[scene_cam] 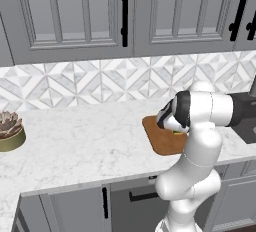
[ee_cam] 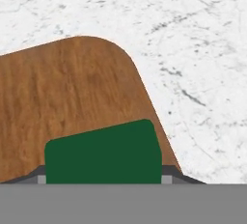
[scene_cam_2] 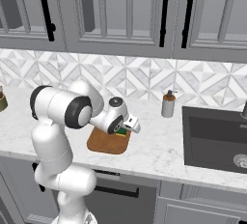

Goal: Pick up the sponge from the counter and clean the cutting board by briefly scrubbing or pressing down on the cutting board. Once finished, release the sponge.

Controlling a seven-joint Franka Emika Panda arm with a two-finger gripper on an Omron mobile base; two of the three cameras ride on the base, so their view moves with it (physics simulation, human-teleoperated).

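Note:
The reddish-brown cutting board (ee_cam: 62, 102) lies on the white marble counter (ee_cam: 193, 49), with its rounded corner near the middle of the hand view. The sponge (ee_cam: 103, 153) rests on the board, dark green top up. It sits between my gripper's (ee_cam: 103, 177) fingertips (ee_cam: 41, 175), which press against both of its sides. From the right base camera, the gripper (scene_cam_2: 126, 130) hangs low over the far right part of the board (scene_cam_2: 108, 143), holding the green and yellow sponge (scene_cam_2: 121, 132). From the left base camera my arm covers much of the board (scene_cam: 161, 138).
A soap dispenser (scene_cam_2: 168, 105) stands at the backsplash right of the board. Beyond it the dark sink (scene_cam_2: 217, 138) is sunk into the counter. A potted succulent (scene_cam: 10, 131) sits far left on the counter (scene_cam: 75, 146). Cabinets hang overhead.

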